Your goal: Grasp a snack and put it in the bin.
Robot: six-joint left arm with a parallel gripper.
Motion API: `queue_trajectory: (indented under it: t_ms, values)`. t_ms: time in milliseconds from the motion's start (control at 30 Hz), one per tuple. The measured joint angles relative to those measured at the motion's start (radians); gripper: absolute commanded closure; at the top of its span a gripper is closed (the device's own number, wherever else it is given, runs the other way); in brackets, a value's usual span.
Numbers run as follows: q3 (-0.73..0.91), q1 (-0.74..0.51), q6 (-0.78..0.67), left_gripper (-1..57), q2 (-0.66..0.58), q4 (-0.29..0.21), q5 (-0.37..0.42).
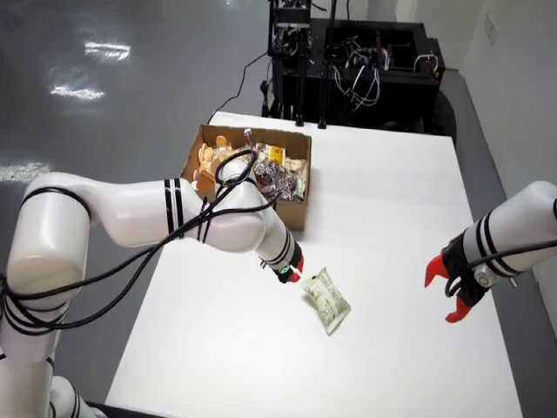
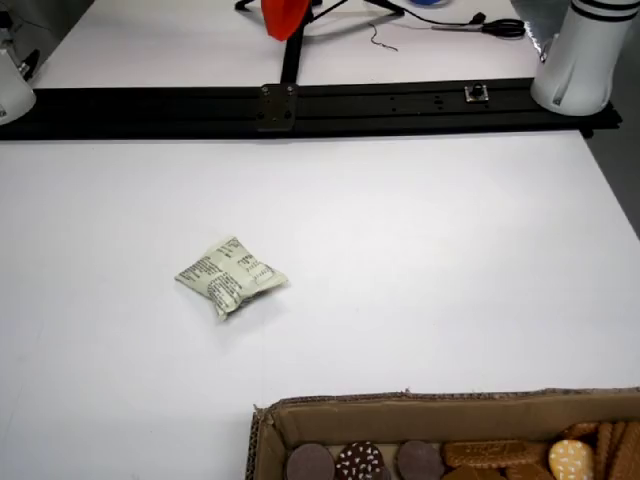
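I see a white table point(image 1: 392, 287) under both arms, each arm white with black bands. My working gripper point(image 1: 291, 268) has red tips and a small green light. The snack pouch point(image 1: 327, 300) is pale cream-green with dark printed text, clearer in the low view across the table. At 11 o'clock from it in the view from above sits the brown cardboard bin point(image 1: 294, 212), holding orange, silver and yellow wrappers. The idle arm's gripper point(image 1: 452, 292) is red.

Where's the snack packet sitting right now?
Seen from above, the snack packet lies on the white table, just right of the gripper and below the cardboard box.
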Motion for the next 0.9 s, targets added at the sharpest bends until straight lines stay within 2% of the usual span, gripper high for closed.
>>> queue_trajectory:
  t_ms: [433,900]
  values:
    - [0.0,0.008,0.077,56.7,0.0,-0.002,0.032]
    - [-0.019,0.031,0.131,56.9,0.03,-0.001,-0.059]
